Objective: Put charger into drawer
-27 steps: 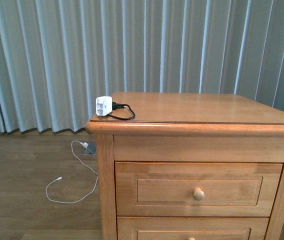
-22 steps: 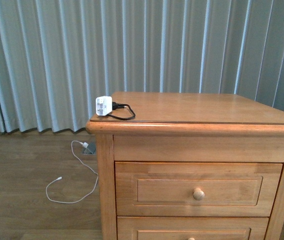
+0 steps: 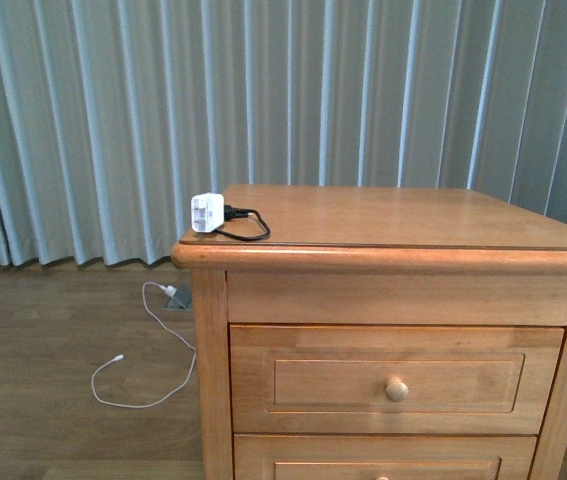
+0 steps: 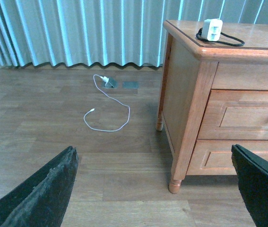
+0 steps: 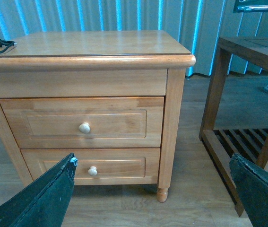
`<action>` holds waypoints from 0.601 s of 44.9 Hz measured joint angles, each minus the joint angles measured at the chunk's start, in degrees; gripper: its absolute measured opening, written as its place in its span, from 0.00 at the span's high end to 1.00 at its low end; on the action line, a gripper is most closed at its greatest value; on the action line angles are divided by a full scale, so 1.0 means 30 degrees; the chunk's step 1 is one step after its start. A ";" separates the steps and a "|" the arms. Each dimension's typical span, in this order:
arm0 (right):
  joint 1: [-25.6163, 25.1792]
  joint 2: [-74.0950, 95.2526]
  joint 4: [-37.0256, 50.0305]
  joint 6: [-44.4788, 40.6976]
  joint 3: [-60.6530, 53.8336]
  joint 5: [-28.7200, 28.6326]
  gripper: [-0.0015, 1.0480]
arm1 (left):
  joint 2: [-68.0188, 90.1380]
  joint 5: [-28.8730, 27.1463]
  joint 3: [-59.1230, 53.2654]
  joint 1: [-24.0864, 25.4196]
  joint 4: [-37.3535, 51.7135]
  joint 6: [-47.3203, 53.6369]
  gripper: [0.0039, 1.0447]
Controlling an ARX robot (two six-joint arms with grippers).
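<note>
Zero steps done: charger (image 3: pixel 207 212) not in drawer (image 3: pixel 343 380); drawer shut.
Front, charger: on cabinet (image 3: pixel 413 215) top, near-left corner, approx 10 o'clock from knob (image 3: pixel 396 388).
Front, drawer: closed flush; lower drawer (image 3: pixel 313 460) at 6 o'clock from it, cut off by frame edge.
Front, arms: neither in view.
Front, floor: thin white cable (image 3: pixel 148 370) at approx 8 o'clock from charger; not the task item.
L wrist, left gripper (image 4: pixel 151 150): jaws spread wide, nothing betw. them; well apart from cabinet.
L wrist, charger: lies untouched on cabinet corner.
R wrist, right gripper (image 5: pixel 151 158): jaws wide apart, empty; faces drawer fronts, no contact.
To do (judged): pull knob, open drawer, pick up charger, put it inside. All of it is left.
</note>
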 joint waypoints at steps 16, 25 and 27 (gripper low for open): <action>0.0000 0.0000 0.0000 0.0000 0.0000 0.0000 0.08 | 0.0000 0.0000 0.0000 0.0000 0.0000 0.0000 0.06; 0.0000 0.0000 0.0000 0.0000 0.0000 0.0000 0.08 | 0.0000 0.0000 0.0000 0.0000 0.0000 0.0000 0.06; 0.0000 0.0000 0.0000 0.0000 0.0000 -0.0007 0.08 | 0.0000 0.0000 0.0000 0.0000 0.0000 0.0000 0.06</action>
